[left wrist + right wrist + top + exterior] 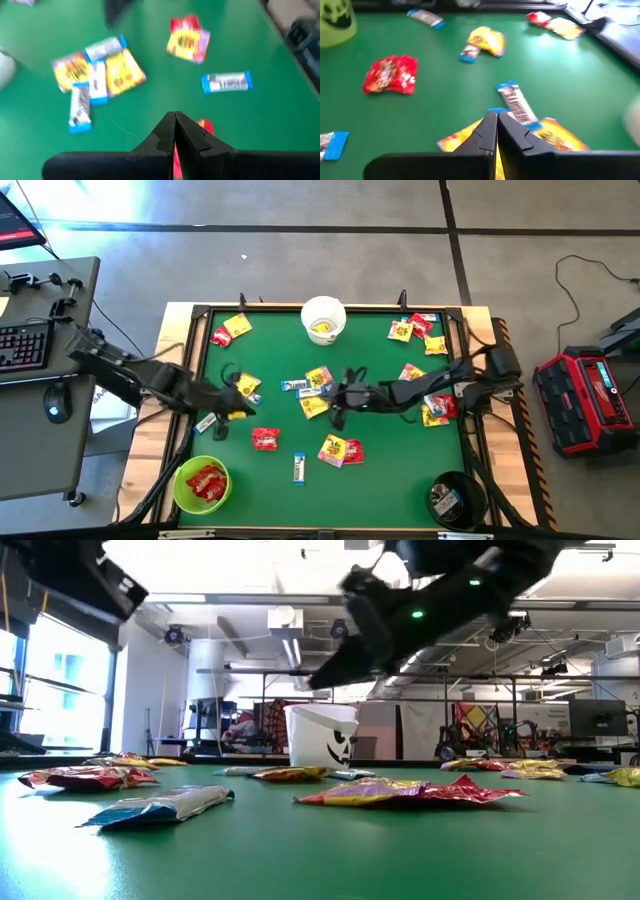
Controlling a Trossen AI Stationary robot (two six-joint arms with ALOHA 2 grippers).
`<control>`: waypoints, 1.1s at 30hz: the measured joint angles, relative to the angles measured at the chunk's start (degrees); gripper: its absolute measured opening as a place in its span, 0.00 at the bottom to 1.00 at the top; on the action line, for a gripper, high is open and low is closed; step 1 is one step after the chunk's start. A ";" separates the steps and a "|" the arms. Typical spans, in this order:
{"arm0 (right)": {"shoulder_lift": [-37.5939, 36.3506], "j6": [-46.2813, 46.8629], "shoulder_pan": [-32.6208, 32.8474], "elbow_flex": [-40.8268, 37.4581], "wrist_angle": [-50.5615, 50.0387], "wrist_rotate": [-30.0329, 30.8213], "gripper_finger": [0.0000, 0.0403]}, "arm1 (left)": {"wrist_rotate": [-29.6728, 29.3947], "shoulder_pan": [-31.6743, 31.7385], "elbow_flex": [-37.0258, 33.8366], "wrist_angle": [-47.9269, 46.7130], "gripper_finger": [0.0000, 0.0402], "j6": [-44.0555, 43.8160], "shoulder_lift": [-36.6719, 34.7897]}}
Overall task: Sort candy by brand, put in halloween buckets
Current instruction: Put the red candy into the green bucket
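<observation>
Nearest the front edge of the green bench (400, 480): lime green bucket (201, 484) at the front left with red packets inside, black bucket (456, 498) at the front right with one piece in it. Between them, a white-and-blue bar (299, 468), long axis running front to back. Just behind, a red packet (265, 439) and a yellow packet (332, 449) touching another red one. Mid-bench, left gripper (238, 402) reaching in from the left, fingers pressed together, a sliver of red candy visible between them in the left wrist view; whether pinched cannot be told. Right gripper (340, 417) reaching in from the right, fingers (487, 131) pressed together over the central cluster (314, 390) of yellow packets and bars. Beside it a white-and-blue bar (295, 385), long axis left to right. Farther back, white bucket (323, 318) at the middle rear edge, yellow candy inside. More red and yellow packets at rear left (230, 330) and rear right (415, 330).
</observation>
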 joint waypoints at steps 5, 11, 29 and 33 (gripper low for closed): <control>-5.37 3.14 1.09 -8.16 2.22 3.99 0.00 | 1.04 -2.60 -0.04 2.52 0.00 -3.27 8.90; -8.80 4.78 1.88 -12.85 6.69 4.55 0.00 | 1.00 -4.92 1.98 3.38 0.03 -10.05 18.46; -8.98 3.19 2.22 -12.74 7.18 5.78 0.00 | 3.27 -3.73 6.17 -0.16 0.38 -18.07 39.06; -8.98 3.19 2.22 -12.73 7.18 5.76 0.00 | 3.96 -3.73 6.20 -0.16 0.40 -18.07 40.62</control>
